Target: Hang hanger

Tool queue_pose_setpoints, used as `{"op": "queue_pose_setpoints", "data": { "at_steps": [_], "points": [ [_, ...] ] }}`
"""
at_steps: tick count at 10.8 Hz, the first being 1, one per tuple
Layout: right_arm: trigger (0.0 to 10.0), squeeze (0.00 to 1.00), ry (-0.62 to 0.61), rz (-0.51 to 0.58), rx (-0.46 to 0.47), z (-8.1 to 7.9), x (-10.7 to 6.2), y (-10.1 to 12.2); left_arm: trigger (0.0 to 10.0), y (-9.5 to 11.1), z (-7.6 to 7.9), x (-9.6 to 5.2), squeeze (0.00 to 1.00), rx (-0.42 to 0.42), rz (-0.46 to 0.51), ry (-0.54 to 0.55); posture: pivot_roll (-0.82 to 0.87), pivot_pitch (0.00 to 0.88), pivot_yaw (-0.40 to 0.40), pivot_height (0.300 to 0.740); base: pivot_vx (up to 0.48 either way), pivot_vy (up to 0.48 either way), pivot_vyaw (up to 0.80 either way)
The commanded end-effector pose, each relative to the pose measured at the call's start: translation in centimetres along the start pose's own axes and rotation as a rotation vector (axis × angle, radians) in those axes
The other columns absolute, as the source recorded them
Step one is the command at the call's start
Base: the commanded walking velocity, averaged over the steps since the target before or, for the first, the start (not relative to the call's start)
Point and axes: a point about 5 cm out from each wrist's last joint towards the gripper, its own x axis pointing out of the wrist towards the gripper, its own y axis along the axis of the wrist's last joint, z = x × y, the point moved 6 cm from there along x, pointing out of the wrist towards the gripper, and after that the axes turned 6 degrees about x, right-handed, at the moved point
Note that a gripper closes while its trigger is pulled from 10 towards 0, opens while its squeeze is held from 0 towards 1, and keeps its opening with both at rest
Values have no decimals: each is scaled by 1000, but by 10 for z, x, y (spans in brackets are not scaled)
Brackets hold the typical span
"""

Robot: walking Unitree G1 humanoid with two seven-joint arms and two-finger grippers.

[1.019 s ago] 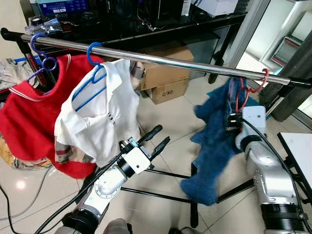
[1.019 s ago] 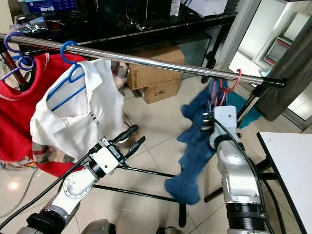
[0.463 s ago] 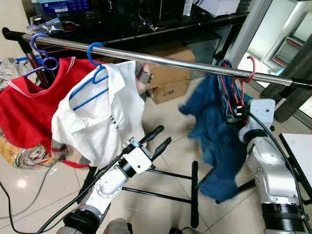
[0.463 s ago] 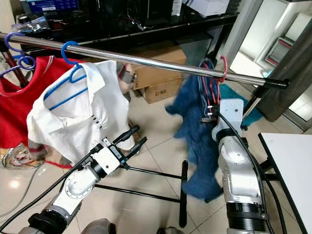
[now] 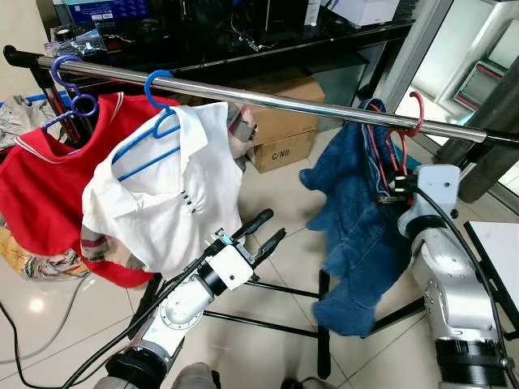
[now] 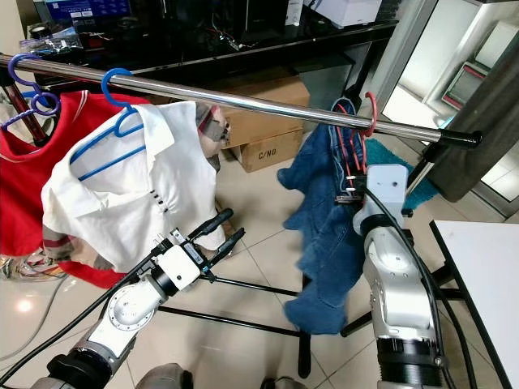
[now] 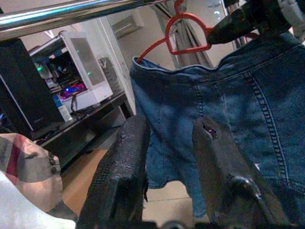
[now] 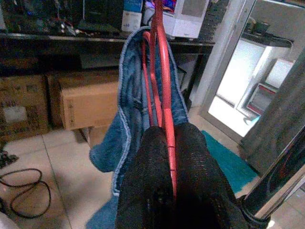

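Chrome rail (image 5: 268, 99), right hand (image 8: 164, 143) clamping red hanger (image 5: 405, 121)

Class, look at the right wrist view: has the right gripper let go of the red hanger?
No. The right gripper has both black fingers pinched shut on the red hanger, which carries the denim garment.

Steel rail (image 5: 268, 99), three hangers, seemingly.

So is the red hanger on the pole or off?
Off. The red plastic hanger is held up at the shiny metal pole, not yet hooked, with the right pincer shut on it.
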Motion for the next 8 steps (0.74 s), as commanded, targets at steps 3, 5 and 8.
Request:
{"op": "queue_pose_setpoints", "data": {
  "at_steps": [3, 5, 8],
  "points": [
    [0, 0, 62, 180, 57, -1, -19, 39, 10000, 0, 5, -1, 0, 4, -4, -21, 177, 49, -56, 740, 0, 0, 0],
    [0, 0, 108, 216, 54, -9, -26, 45, 10000, -1, 7, 0, 0, 3, -5, -31, 166, 48, -51, 740, 0, 0, 0],
    [0, 0, 161, 162, -4, -14, -37, 25, 10000, -1, 9, 2, 0, 5, -6, -45, 163, 48, -49, 740, 0, 0, 0]
  ]
}}
